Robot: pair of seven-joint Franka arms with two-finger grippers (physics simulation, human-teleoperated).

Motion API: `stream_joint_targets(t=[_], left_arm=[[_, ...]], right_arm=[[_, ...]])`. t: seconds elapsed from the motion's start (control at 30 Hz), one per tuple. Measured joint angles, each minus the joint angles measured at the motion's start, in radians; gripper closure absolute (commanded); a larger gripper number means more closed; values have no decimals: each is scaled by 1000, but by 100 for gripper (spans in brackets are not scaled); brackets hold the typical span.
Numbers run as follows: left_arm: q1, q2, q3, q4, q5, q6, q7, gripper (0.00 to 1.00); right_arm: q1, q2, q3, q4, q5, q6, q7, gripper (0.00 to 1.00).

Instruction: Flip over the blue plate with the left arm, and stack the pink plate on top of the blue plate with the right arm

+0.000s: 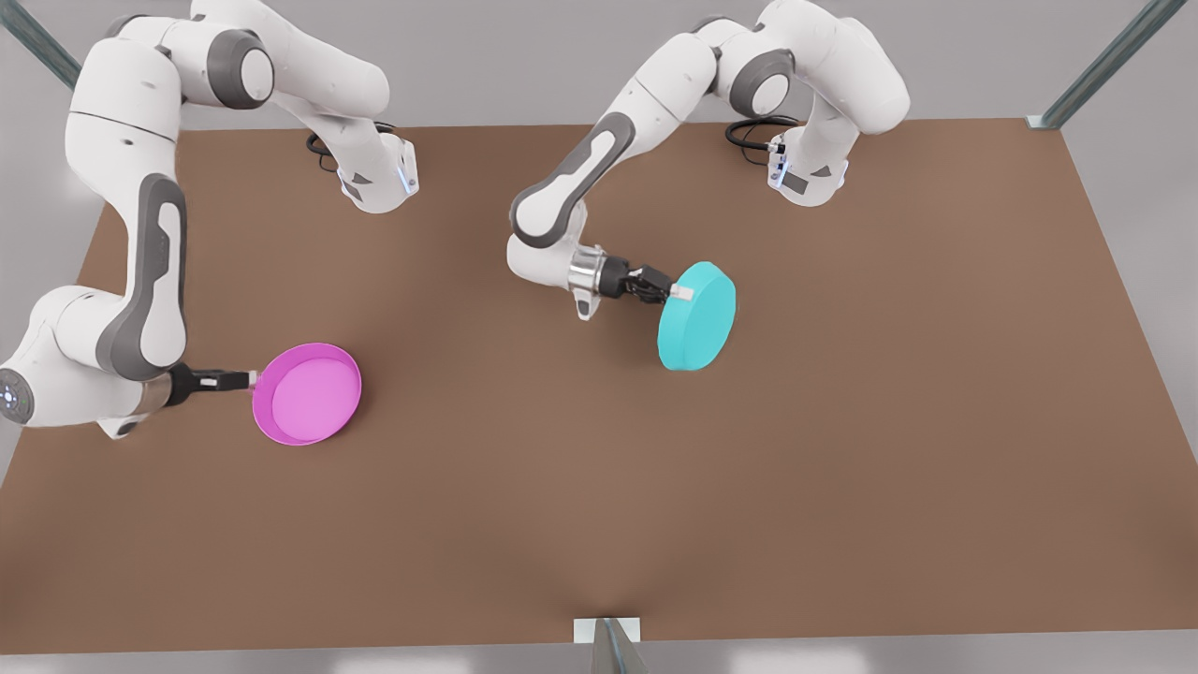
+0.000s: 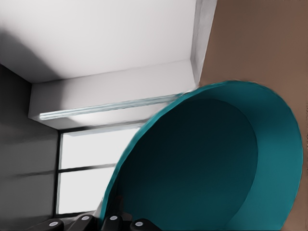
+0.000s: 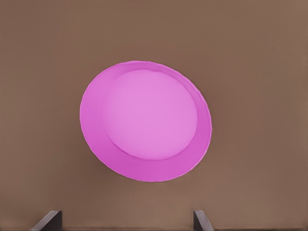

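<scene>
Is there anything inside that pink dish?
Nothing: the pink plate sits open side up on the table, showing a bare, lighter pink inside. What lies beneath it is covered. The right end effector is at its rim.

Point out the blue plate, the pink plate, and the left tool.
blue plate (image 1: 697,323), front view, on its flat underside.
pink plate (image 1: 311,395), front view, on its inner floor.
left tool (image 1: 676,292), front view, fingertips at the blue plate's rim.
</scene>
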Motion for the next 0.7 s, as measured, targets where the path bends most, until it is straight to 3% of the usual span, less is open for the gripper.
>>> stream_joint_targets(t=[0.03, 0.13, 0.27, 0.43, 0.5, 0.67, 0.7], left_arm=[[-36, 44, 42, 10, -4, 2, 0, 79], [-76, 104, 85, 39, -20, 3, 0, 79], [-88, 168, 101, 52, -45, 8, 0, 79], [-95, 199, 101, 48, -70, 7, 0, 79], [-101, 201, 102, 40, -85, 10, -1, 0], [-115, 201, 111, 48, -140, 24, -93, 0], [-130, 201, 154, 49, -171, 71, -194, 0]], right_arm=[[-62, 5, 9, -2, 5, 9, -2, 0], [-314, 37, 263, -43, -46, 117, -12, 0], [-420, 84, 346, -90, -68, 293, -200, 0], [-424, 82, 365, -181, -92, 381, -195, 0], [-423, 83, 380, -208, -91, 401, -180, 0], [-454, 66, 388, -325, -114, 545, -207, 0], [-463, 64, 388, -344, -122, 562, -231, 0]])
